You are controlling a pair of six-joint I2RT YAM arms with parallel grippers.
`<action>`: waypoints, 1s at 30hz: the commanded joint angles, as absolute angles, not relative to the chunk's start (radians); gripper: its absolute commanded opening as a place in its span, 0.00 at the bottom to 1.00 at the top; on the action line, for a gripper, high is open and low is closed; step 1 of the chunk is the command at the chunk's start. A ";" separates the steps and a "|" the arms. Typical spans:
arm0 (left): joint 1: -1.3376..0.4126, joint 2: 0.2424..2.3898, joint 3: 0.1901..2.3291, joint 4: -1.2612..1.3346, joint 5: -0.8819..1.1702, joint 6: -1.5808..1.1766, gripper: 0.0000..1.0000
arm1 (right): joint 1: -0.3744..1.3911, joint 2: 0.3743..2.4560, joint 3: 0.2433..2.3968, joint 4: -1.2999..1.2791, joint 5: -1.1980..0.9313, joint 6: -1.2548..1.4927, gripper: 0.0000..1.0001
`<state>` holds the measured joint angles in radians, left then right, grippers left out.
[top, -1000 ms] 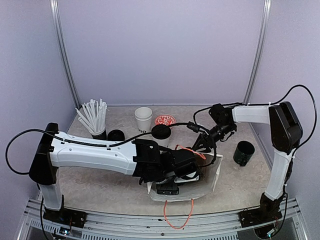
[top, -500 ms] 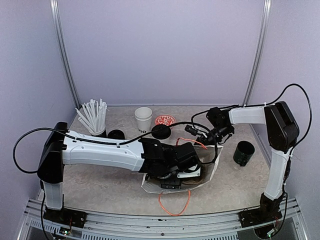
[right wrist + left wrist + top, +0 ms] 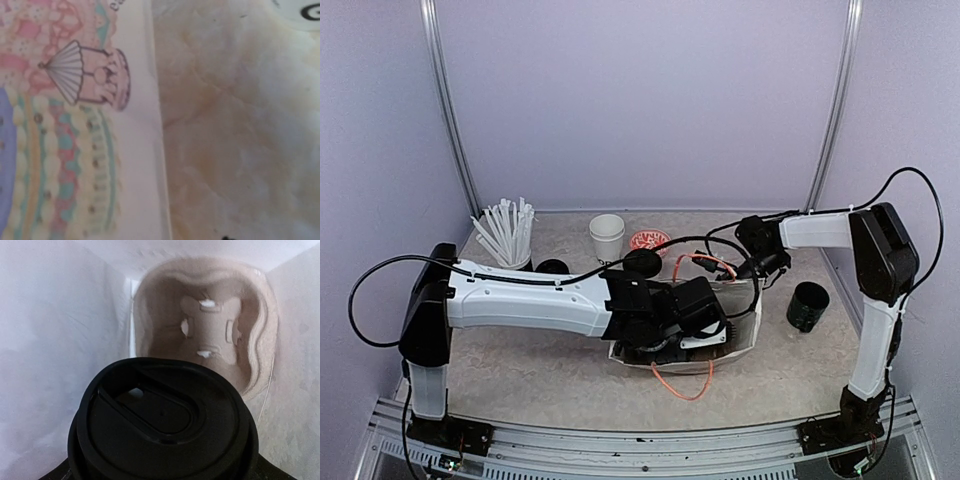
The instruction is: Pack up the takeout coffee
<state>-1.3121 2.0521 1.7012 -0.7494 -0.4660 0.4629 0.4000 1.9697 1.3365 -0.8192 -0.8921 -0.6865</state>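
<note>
My left arm (image 3: 520,300) crosses the lower left of the frame: a long white shell, black joints, a looping black cable (image 3: 351,305). My right arm (image 3: 875,345), at the right edge, has matching white links and a black elbow.

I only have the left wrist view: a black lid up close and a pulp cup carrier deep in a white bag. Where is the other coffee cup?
Observer: Unlike your lidded cup, the other white paper cup stands unlidded near the back wall, outside the bag.
Operator: Is the right arm helping?
Observer: The right gripper is at the bag's far right corner; whether it grips isn't visible.
Operator: Anything loose nearby?
Observer: An orange cord handle loops onto the table on the bag's near side.
</note>
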 commanded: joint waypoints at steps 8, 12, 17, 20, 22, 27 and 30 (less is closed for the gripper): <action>-1.312 1.860 1.747 -0.604 -0.401 0.392 0.73 | 0.328 1.943 1.324 -0.825 -0.884 -0.691 0.51; -1.307 1.804 1.743 -0.531 -0.364 0.393 0.73 | 0.316 1.931 1.330 -0.835 -0.882 -0.691 0.51; -1.275 1.743 1.711 -0.414 -0.290 0.388 0.74 | 0.296 1.929 1.351 -0.854 -0.900 -0.688 0.51; -1.248 1.708 1.692 -0.348 -0.238 0.383 0.74 | 0.282 1.928 1.381 -0.872 -0.912 -0.689 0.51; -1.224 1.691 1.679 -0.297 -0.201 0.381 0.74 | 0.273 1.926 1.403 -0.886 -0.917 -0.686 0.51; -1.163 1.656 1.650 -0.177 -0.136 0.374 0.74 | 0.253 1.912 1.469 -0.923 -0.931 -0.679 0.52; -1.138 1.637 1.648 -0.098 -0.114 0.371 0.74 | 0.243 1.892 1.495 -0.933 -0.923 -0.668 0.53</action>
<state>-1.1687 1.6840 1.6615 -0.2607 -0.1810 0.3866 0.2646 1.9495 1.4483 -0.8902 -0.9016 -0.6834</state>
